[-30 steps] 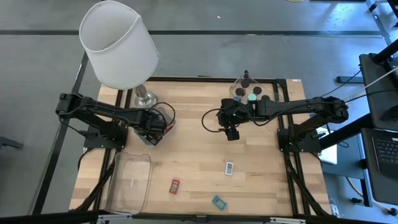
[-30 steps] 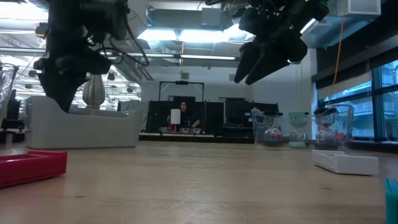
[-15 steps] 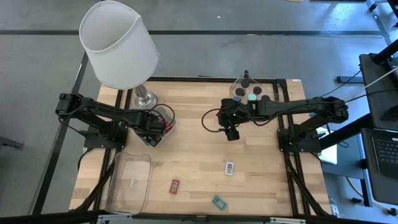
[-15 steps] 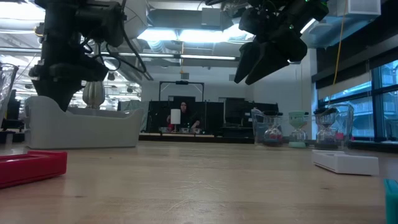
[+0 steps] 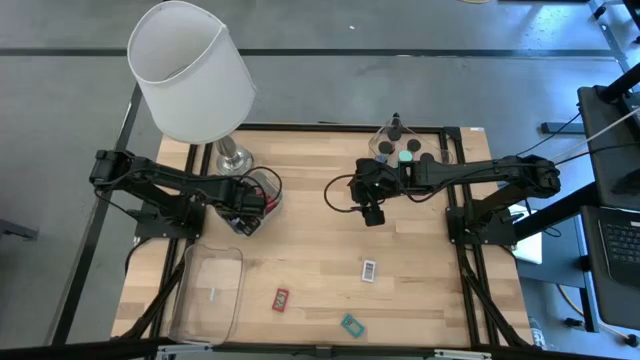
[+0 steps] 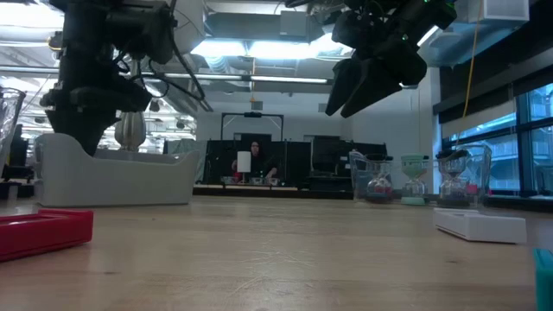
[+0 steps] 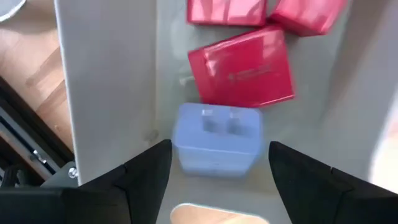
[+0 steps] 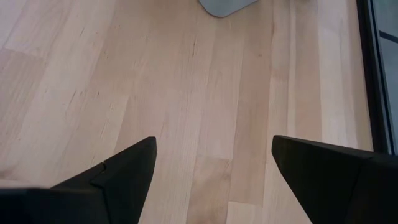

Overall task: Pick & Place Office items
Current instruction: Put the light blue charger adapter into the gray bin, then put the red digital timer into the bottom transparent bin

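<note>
My left gripper (image 5: 246, 207) (image 7: 219, 144) hangs open over a grey-white tray (image 5: 262, 190) (image 6: 112, 177) beside the lamp base. A pale blue piece (image 7: 217, 140) lies flat on the tray floor between its fingertips, apart from them, next to red blocks (image 7: 241, 65). My right gripper (image 5: 372, 214) (image 8: 212, 142) is open above bare wood at mid-table, raised well off it (image 6: 359, 86). A red block (image 5: 281, 298) (image 6: 43, 233), a white-labelled bit (image 5: 368, 270) (image 6: 479, 225) and a teal bit (image 5: 351, 324) lie flat near the table's near edge.
A white-shaded lamp (image 5: 190, 70) stands at the far left, its base (image 5: 233, 158) beside the left tray. A clear tray (image 5: 210, 290) sits at the near left. A tray with dark caps (image 5: 405, 150) is at the far right. A person sits in the room behind (image 6: 257, 164).
My left gripper has dipped a little above the tray by the lamp and then held still. The right arm and the loose pieces have stayed put.
</note>
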`<state>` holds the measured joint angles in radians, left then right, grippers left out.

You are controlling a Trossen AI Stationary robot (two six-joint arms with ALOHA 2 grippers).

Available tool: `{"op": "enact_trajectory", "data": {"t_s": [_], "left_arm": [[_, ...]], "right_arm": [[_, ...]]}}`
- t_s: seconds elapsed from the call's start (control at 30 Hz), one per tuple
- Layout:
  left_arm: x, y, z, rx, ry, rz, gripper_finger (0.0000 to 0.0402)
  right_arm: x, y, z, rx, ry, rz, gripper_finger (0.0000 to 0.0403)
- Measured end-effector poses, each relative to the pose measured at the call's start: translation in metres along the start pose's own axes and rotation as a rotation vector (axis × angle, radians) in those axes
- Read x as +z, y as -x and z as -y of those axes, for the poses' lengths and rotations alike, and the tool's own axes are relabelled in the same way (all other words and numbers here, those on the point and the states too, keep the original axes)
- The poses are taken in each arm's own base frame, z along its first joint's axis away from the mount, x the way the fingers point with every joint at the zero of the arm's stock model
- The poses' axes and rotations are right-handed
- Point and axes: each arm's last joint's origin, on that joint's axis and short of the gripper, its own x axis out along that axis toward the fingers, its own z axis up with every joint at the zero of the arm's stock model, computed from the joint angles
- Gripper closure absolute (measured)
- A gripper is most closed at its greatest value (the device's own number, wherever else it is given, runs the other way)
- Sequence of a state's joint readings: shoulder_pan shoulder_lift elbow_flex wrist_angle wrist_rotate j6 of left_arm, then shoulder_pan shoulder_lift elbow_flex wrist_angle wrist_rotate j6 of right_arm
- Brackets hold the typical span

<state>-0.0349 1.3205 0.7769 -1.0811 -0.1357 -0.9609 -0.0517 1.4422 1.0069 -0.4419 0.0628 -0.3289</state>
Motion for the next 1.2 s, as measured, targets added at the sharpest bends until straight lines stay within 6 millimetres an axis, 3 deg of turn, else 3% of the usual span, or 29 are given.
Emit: {"op": "enact_trajectory", "data": {"t_s": [0.7, 0.9, 1.2], "left_arm": [[0.022, 0.071, 0.019, -0.175, -0.089, 0.135, 0.0139], [0.015, 0.079, 0.047, -0.4, -0.376, 0.201, 0.0139], [-0.016, 0.096, 0.091, -0.629, -0.806, 0.433, 0.0139]], "right_arm": [[0.0, 0.0, 0.0, 0.0, -0.06, -0.001, 0.0081], [0.0, 0.0, 0.0, 0.0, -0.06, 0.0, 0.0081], [0.0, 0.0, 0.0, 0.0, -0.059, -0.001, 0.0081]]}}
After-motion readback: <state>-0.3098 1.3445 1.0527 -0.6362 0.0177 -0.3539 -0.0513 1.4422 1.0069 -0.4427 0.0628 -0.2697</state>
